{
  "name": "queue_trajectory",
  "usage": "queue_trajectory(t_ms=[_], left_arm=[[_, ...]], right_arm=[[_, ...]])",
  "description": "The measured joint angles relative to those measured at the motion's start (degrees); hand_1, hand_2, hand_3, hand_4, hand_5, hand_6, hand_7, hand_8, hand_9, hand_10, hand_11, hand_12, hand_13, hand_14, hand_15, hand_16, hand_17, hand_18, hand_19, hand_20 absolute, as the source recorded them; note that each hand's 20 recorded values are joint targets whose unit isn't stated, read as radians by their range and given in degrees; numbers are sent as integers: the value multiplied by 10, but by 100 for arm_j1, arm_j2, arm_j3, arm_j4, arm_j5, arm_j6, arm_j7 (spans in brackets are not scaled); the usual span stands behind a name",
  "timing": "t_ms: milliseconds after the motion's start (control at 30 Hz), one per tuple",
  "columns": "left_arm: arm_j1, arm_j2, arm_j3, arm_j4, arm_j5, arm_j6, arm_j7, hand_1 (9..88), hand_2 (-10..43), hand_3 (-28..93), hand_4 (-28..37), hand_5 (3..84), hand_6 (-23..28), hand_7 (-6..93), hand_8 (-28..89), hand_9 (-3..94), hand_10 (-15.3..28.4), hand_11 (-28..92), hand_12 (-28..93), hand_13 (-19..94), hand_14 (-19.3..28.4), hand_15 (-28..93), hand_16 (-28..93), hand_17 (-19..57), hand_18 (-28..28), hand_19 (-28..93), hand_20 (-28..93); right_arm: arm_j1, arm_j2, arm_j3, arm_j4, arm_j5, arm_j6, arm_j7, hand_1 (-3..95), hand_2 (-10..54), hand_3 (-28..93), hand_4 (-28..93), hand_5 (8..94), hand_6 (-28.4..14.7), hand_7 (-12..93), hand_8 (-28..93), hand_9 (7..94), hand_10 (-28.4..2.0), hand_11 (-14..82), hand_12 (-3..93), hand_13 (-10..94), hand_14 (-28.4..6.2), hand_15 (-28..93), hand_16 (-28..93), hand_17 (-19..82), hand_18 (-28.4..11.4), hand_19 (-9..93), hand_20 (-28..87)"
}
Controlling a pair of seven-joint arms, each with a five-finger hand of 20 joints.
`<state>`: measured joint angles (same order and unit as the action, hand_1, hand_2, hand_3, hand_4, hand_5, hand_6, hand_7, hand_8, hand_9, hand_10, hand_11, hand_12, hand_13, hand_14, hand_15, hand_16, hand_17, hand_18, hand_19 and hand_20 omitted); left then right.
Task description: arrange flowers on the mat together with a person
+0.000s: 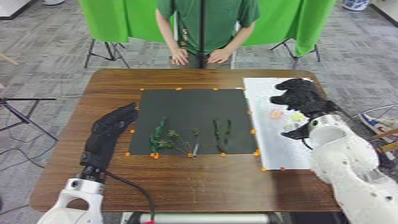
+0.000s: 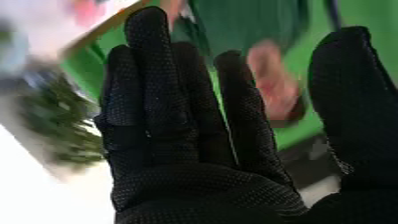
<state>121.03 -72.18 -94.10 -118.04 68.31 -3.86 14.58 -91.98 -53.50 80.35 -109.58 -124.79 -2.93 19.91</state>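
The right hand (image 1: 306, 100) is held open over the right side, its fingers straight, its thumb set apart and nothing pinched. The left hand (image 1: 115, 120) is laid out at the left, fingers extended and close together. Both are carried over the tabletop (image 1: 213, 192). On it, the dark mat (image 1: 187, 107) is placed left of the white sheet (image 1: 280, 155).

Near the dark mat's near edge are set the leafy bunch (image 1: 160, 135), at left, and the slender stems (image 1: 222, 135), farther right. On the white sheet, by the right hand, lie the pink blossom (image 1: 276, 114) and the yellowish blossom (image 1: 298, 117).

All are likely light; stems should be pinched low, where stiffer, and the soft heads spared. The long axes of bunch and stems run near to far; which way the blossoms point cannot be told.
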Motion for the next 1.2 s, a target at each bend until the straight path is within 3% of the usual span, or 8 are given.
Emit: queue_trajectory(t_ms=[133,567,833,1000,1033,1067,1100,1200], left_arm=[[5,1,-9,-3,0,0,0,279,-95,639,-158,443,34,110,-51,420,120,118,150,309,155,81,47,30,113,40,172],[24,-9,-48,-10,4,-9,-37,279,-95,638,-158,443,34,109,-50,420,120,117,150,308,156,80,47,28,113,38,171],[61,-8,-66,-21,1,-7,-40,279,-95,637,-157,443,34,109,-50,420,121,117,150,308,155,80,47,28,113,38,171],[69,-9,-75,-22,1,-10,-47,280,-95,637,-156,442,35,108,-50,419,120,116,150,307,156,80,47,28,114,37,170],[71,-10,-78,-23,1,-10,-47,281,-95,636,-156,442,35,107,-50,419,119,116,150,307,156,79,47,28,114,37,170],[73,-14,-81,-25,1,-10,-47,281,-95,636,-156,442,35,107,-50,419,120,116,150,307,156,79,47,28,114,36,170],[77,-16,-85,-27,1,-10,-47,281,-95,636,-156,442,35,107,-49,419,120,115,150,306,156,79,47,28,114,36,170],[98,-20,-98,-38,1,-10,-47,281,-95,636,-156,441,36,105,-49,418,119,115,150,306,156,79,48,28,114,36,170]], right_arm=[[416,247,-505,317,-988,-658,-7,354,-95,694,-189,582,-18,124,-93,673,-174,176,179,731,-127,413,215,408,-203,772,402],[934,347,-1345,1141,-1580,-1023,-25,362,-95,690,-199,587,-10,125,-94,698,-173,171,183,765,-115,407,239,440,-198,789,390],[1055,306,-1467,1291,-1749,-964,25,515,-95,675,-246,632,-17,143,-96,732,-154,185,186,816,-72,360,318,504,-161,783,378],[1101,218,-1463,1487,-1720,-642,70,699,-95,464,-192,703,-30,161,31,827,-117,79,337,882,-26,265,434,572,-127,764,393],[1100,200,-1457,1531,-1698,-547,73,790,-95,218,-3,721,-31,166,78,843,-112,77,357,894,-20,258,445,586,-120,754,416],[1097,184,-1449,1570,-1667,-444,74,908,-95,-161,323,735,-33,172,107,856,-108,81,373,903,-15,255,453,597,-115,743,445],[1091,172,-1439,1602,-1636,-351,74,937,-95,-245,408,750,-32,181,124,865,-105,90,386,911,-13,261,452,607,-111,745,448],[1059,156,-1400,1636,-1534,-137,71,946,-95,-249,426,789,-24,208,139,896,-105,101,413,929,-15,295,434,633,-101,766,446]])
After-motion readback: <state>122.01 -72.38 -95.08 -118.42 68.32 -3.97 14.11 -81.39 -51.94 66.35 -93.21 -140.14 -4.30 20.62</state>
